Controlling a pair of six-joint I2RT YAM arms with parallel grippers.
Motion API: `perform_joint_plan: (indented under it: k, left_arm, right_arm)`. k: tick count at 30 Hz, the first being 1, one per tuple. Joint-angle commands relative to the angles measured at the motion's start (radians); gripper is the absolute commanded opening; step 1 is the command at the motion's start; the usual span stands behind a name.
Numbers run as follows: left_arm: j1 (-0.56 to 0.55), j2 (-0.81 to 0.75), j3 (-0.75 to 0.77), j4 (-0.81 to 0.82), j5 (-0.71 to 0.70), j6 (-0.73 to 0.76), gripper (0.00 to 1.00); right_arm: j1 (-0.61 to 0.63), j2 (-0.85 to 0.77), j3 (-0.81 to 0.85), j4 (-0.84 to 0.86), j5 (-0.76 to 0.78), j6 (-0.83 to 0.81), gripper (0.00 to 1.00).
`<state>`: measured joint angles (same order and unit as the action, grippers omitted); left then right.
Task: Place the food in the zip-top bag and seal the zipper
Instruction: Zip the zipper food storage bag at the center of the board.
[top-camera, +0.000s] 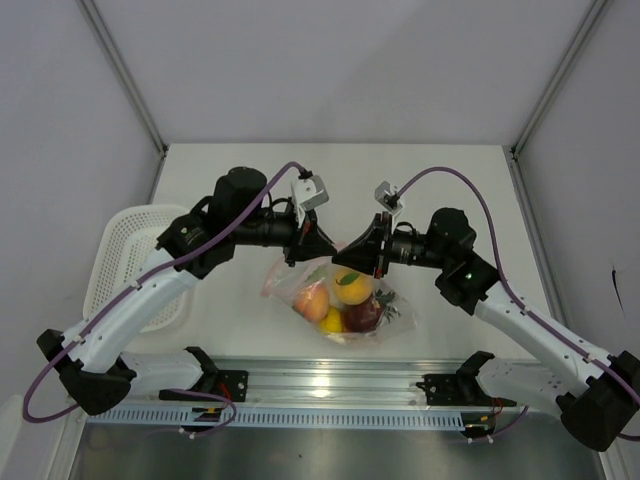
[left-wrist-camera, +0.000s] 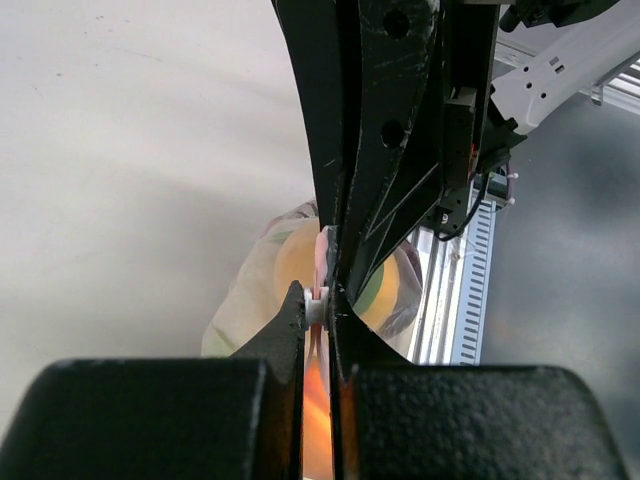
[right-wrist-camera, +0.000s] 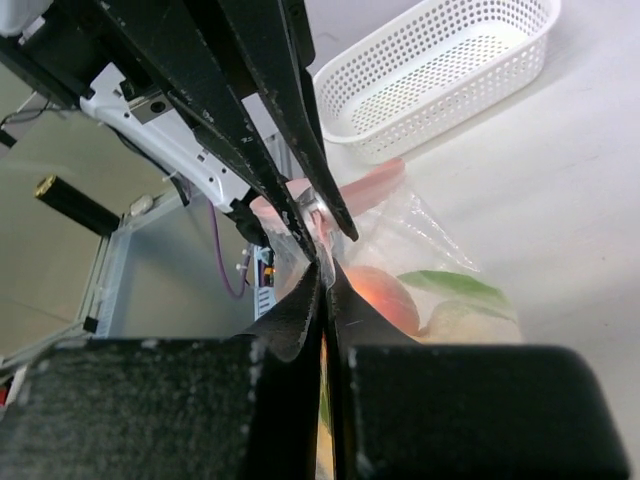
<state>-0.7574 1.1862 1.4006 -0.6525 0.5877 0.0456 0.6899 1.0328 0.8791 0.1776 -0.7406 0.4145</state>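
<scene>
The clear zip-top bag (top-camera: 345, 300) hangs from the grippers over mid-table with the food inside: an orange-pink fruit (top-camera: 312, 298), a yellow one with a green leaf (top-camera: 352, 285) and a dark red apple (top-camera: 364, 316). Both grippers meet tip to tip at the bag's far mouth edge. My left gripper (left-wrist-camera: 317, 306) is shut on the pinkish zipper (left-wrist-camera: 322, 250), with a small white piece pinched between its tips. My right gripper (right-wrist-camera: 325, 268) is shut on the bag's thin film at the mouth, right beside the left fingers (right-wrist-camera: 250, 130). The pink strip (right-wrist-camera: 372, 184) runs off behind them.
A white lattice basket (top-camera: 125, 260) stands at the table's left edge, also seen in the right wrist view as the basket (right-wrist-camera: 440, 70). The metal rail (top-camera: 330, 385) with both arm bases runs along the near edge, just below the bag.
</scene>
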Motion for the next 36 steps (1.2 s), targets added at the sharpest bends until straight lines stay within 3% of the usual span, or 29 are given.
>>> perform_joint_plan:
  k: [1, 16, 18, 23, 24, 25, 26, 28, 31, 36]
  left_arm:
    - [0.000, 0.007, 0.014, -0.050, 0.023, -0.010, 0.01]
    - [0.001, -0.125, -0.107, -0.099, -0.023, -0.006, 0.01]
    - [0.001, -0.143, -0.138, -0.076, -0.022, -0.004, 0.01]
    - [0.003, -0.120, -0.117, -0.053, 0.027, -0.004, 0.01]
    - [0.003, -0.114, -0.095, -0.053, 0.032, -0.003, 0.01]
    - [0.003, -0.109, -0.085, -0.055, 0.034, 0.002, 0.00]
    - [0.003, -0.099, -0.077, -0.058, 0.032, 0.005, 0.01]
    - [0.004, -0.086, -0.032, -0.071, 0.031, 0.019, 0.01]
    - [0.004, -0.057, 0.024, -0.091, 0.034, 0.030, 0.01]
    - [0.004, -0.008, 0.106, -0.131, 0.044, 0.039, 0.01]
  right_arm:
    - [-0.018, -0.053, 0.018, 0.178, 0.089, 0.055, 0.00]
    - [-0.130, -0.060, 0.004, 0.158, 0.041, 0.076, 0.00]
    - [-0.133, -0.040, 0.014, 0.174, -0.073, 0.081, 0.00]
    - [-0.121, 0.059, 0.128, -0.021, -0.253, -0.055, 0.00]
    - [-0.122, 0.058, 0.142, -0.050, -0.258, -0.109, 0.07]
    - [-0.119, 0.052, 0.155, -0.113, -0.264, -0.137, 0.21]
    - [-0.121, 0.043, 0.185, -0.150, -0.270, -0.166, 0.47]
    - [-0.118, 0.036, 0.218, -0.260, -0.286, -0.247, 0.62]
    - [-0.118, 0.049, 0.285, -0.397, -0.292, -0.345, 0.72]
    - [-0.099, 0.085, 0.362, -0.507, -0.324, -0.410, 0.74]
